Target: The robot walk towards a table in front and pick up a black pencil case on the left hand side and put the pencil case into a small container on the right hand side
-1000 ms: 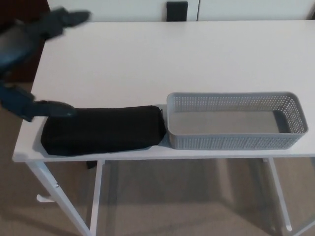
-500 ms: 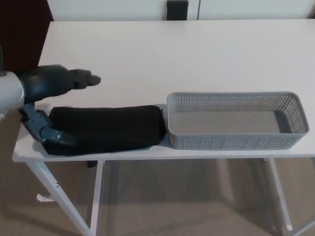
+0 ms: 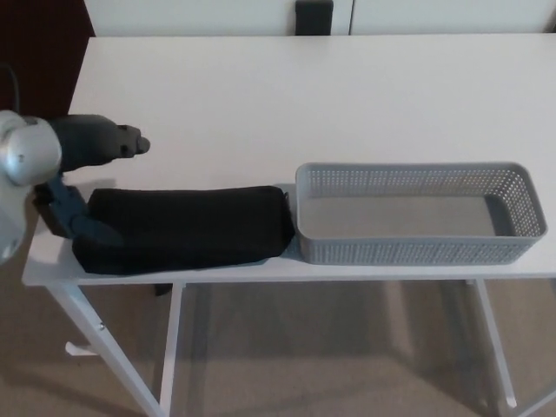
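The left robot hand [image 3: 82,178] sits at the left end of the long black fabric pencil case [image 3: 187,228] — upper fingers [image 3: 122,143] above the case's far edge, thumb on its near side, spread and not clamped. The case lies on the white surface [image 3: 304,95], its far end touching the grey perforated plastic basket [image 3: 417,213] — empty, to the hand's right.

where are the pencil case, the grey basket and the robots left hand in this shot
black pencil case [image 3: 187,228], head view, middle of its top fabric face.
grey basket [image 3: 417,250], head view, near perforated wall.
left hand [image 3: 87,178], head view, middle of the hand, at the case's left end.
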Robot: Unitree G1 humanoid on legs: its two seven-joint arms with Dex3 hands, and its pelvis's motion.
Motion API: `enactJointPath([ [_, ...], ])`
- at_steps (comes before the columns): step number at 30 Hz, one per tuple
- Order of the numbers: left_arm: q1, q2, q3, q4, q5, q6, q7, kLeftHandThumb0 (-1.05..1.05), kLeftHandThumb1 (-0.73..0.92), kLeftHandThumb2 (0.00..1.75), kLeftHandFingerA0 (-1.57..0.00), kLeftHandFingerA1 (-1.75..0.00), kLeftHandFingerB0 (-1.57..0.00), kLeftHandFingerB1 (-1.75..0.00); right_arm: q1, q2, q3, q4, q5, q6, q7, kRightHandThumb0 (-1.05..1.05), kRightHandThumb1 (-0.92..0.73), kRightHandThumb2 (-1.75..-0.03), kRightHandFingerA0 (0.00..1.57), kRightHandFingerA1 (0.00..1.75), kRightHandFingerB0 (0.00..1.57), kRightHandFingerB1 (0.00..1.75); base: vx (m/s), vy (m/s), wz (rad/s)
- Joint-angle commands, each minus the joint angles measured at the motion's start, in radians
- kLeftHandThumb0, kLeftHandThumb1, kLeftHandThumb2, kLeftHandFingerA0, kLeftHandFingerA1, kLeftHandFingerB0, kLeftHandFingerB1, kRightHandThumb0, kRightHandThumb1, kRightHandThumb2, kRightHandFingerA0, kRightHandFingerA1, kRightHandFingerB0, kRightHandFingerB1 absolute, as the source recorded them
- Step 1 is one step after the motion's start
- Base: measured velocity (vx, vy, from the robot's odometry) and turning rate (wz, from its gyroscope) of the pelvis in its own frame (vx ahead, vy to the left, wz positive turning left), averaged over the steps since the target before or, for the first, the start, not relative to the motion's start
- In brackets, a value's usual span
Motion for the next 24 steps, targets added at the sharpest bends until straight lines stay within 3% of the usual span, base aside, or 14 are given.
enactJointPath([
  [1, -0.017, -0.033, -0.01, 0.028, 0.091, 0.042, -0.04, -0.63, 0.39, 0.77, 0.0, 0.0, 0.0, -0.02, 0.006, -0.017, -0.002, -0.002, 0.009, 0.007, -0.005, -0.6, -0.47, -0.56, 0.9, 0.54, 0.65, 0.45, 0.0, 0.0, 0.0],
  [12, 0.013, -0.115, -0.023, 0.04, 0.162, 0.035, -0.019, -0.62, 0.39, 0.78, 0.0, 0.0, 0.0, -0.03, 0.004, -0.016, -0.002, -0.007, 0.011, 0.005, -0.008, -0.6, -0.47, -0.56, 0.9, 0.55, 0.66, 0.46, 0.0, 0.0, 0.0],
  [24, 0.008, -0.147, -0.026, 0.065, 0.196, 0.075, -0.099, -0.61, 0.38, 0.77, 0.0, 0.0, 0.0, -0.04, 0.005, -0.023, 0.0, -0.001, 0.009, 0.016, 0.001, -0.59, -0.49, -0.56, 0.88, 0.54, 0.64, 0.46, 0.0, 0.0, 0.0],
])
